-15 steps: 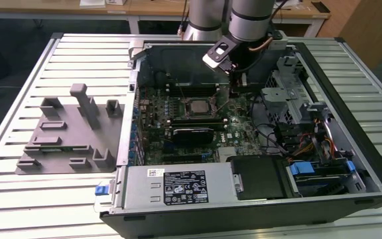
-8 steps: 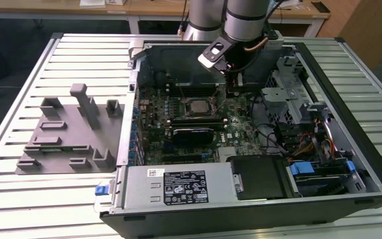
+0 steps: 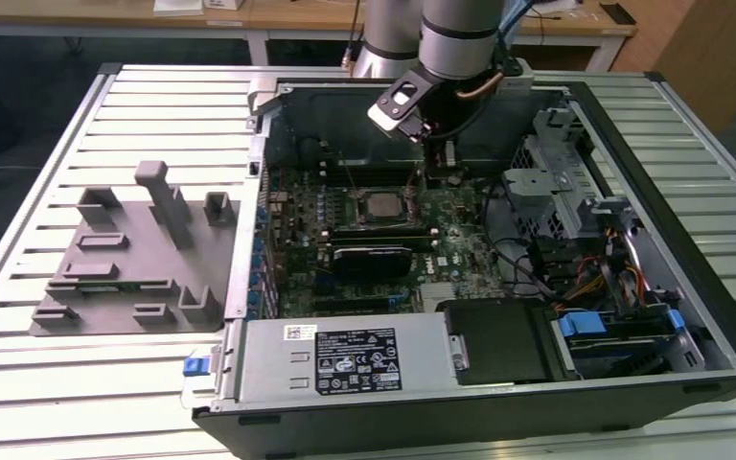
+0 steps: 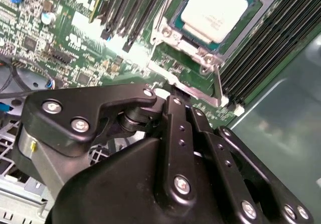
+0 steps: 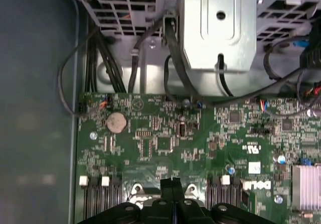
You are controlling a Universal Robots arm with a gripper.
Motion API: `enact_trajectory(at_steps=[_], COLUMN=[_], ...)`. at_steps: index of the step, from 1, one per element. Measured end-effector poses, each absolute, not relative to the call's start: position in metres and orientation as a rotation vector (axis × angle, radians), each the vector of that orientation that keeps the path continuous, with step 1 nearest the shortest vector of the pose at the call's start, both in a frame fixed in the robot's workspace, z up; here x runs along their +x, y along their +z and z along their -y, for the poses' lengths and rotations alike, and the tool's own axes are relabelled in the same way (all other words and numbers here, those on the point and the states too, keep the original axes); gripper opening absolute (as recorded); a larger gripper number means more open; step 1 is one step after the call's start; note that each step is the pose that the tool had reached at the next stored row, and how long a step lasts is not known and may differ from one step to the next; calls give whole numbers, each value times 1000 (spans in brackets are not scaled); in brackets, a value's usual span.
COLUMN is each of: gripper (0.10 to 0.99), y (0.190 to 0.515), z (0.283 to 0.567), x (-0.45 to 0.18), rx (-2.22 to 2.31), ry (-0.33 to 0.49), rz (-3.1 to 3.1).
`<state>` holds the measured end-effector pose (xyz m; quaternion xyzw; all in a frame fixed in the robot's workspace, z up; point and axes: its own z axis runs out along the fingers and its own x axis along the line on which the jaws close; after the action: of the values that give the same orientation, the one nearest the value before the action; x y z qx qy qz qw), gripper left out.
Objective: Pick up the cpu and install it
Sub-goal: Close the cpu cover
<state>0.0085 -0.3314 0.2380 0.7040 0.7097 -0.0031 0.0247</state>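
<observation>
The arm (image 3: pixel 458 34) was a smooth silver-grey tube with a darker band at its joint, and a grey-and-white camera block (image 3: pixel 401 103) was at the wrist. The end effector (image 5: pixel 173 184) was matte black, its flat linkage bars pinned with bright silver screws (image 4: pixel 181 185).

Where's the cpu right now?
The cpu lies in the socket on the motherboard, mid-case in the exterior view, on the exterior view's left of the gripper.

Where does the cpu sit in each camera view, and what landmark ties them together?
Exterior view: cpu at the middle of the motherboard.
Second wrist view: cpu in its socket, just beyond the tool.
First wrist view: tool in front of the socket.
Shared landmark: black memory slots flanking the socket.
</observation>
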Motion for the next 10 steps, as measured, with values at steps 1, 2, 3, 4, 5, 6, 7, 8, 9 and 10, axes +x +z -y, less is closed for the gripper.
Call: enact_trajectory(at_steps=[1, 2, 3, 4, 5, 6, 7, 8, 9, 10], gripper=[106, 106, 106, 106, 106, 106, 106, 106, 106, 106], y=[238, 238, 238, 238, 238, 238, 238, 238, 238, 238], z=[331, 331, 331, 331, 331, 331, 331, 331, 331, 331], x=[7, 5, 3, 0, -2, -4, -6, -8, -10, -13], rx=[2178, 2178, 2178, 2178, 2178, 2178, 2178, 2178, 2178, 2178], ry=[-9, -9, -9, -9, -9, -9, -10, -10, -10, -9], rz=[-2195, -2195, -2196, -2195, -2195, -2195, -2195, -2195, -2195, -2195])
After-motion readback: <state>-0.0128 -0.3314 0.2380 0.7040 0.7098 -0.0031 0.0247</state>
